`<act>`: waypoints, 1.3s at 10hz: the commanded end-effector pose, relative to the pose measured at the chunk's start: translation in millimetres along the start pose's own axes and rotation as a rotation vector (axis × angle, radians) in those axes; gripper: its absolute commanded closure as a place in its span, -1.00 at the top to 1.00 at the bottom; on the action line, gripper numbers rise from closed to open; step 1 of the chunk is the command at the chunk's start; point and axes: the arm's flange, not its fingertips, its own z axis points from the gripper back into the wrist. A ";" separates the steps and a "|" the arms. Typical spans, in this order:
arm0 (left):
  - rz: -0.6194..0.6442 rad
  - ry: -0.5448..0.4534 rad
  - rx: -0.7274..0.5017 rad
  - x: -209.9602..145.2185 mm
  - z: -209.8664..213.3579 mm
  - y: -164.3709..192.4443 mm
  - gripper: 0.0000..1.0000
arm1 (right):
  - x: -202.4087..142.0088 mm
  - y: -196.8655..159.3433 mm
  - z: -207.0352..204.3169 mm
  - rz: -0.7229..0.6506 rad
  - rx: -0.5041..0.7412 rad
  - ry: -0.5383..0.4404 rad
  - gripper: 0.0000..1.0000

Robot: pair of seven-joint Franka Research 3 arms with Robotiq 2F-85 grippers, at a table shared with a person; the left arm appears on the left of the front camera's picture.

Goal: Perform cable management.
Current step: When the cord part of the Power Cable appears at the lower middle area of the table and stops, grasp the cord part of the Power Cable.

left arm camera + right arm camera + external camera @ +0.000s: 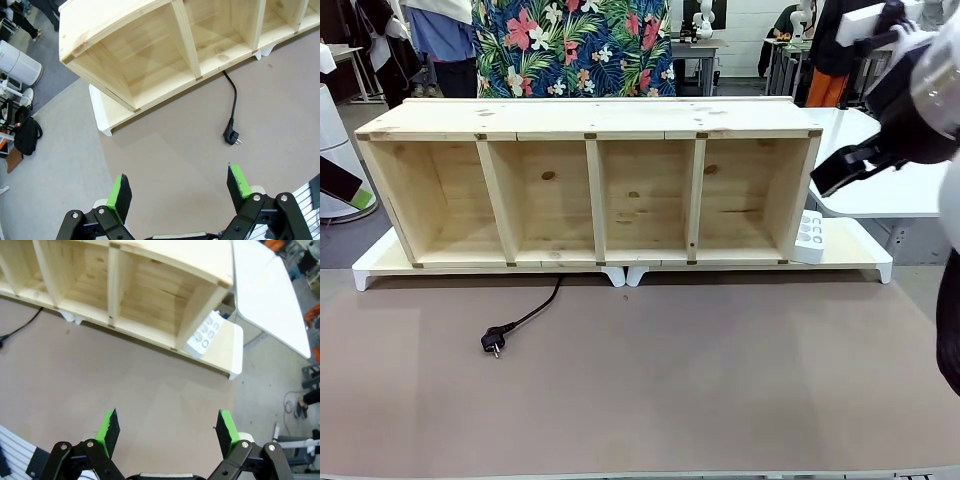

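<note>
The thin black cable (534,314) runs out from under the wooden shelf (590,190) onto the brown table and ends in a black plug (493,343). In the left wrist view the cable (233,97) and its plug (232,137) lie ahead and to the right of my left gripper (180,192), which hangs open high above the table. The white power strip (809,238) leans against the shelf's right end. My right gripper (167,432) is open above the table, with the power strip (204,337) well ahead and the cable (20,327) at the left edge.
The four-bay wooden shelf (175,45) stands on a white board (860,255) across the far half of the table. A person in a flowered shirt (575,45) stands behind it. A white side table (265,295) stands off to the right. My right arm (920,110) is high at the right.
</note>
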 end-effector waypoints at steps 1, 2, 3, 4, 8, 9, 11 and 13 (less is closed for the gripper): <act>-0.012 -0.007 -0.001 0.5 1.0 0.4 1.00 | 32.1 20.1 -3.5 0.046 0.016 0.016 1.00; -0.012 -0.007 -0.001 0.5 1.0 0.4 1.00 | 47.2 35.0 -5.0 0.037 0.032 0.032 1.00; -0.012 -0.007 -0.001 0.5 1.0 0.4 1.00 | 55.4 43.9 -5.7 0.032 0.036 0.034 1.00; -0.012 -0.007 -0.001 0.5 1.0 0.4 1.00 | 68.9 56.2 -7.3 -0.019 0.046 0.033 1.00; -0.012 -0.007 -0.001 0.5 1.0 0.4 1.00 | 116.2 111.7 -18.6 -0.264 0.087 0.082 1.00; -0.012 -0.007 -0.001 0.5 1.0 0.4 1.00 | 121.8 127.7 -19.5 -0.258 0.106 0.090 1.00; -0.012 -0.007 -0.001 0.5 1.0 0.4 1.00 | 126.8 162.7 -27.6 -0.219 0.172 0.134 1.00; -0.012 -0.007 -0.001 0.5 1.0 0.4 1.00 | 129.1 197.3 -47.2 -0.180 0.199 0.165 1.00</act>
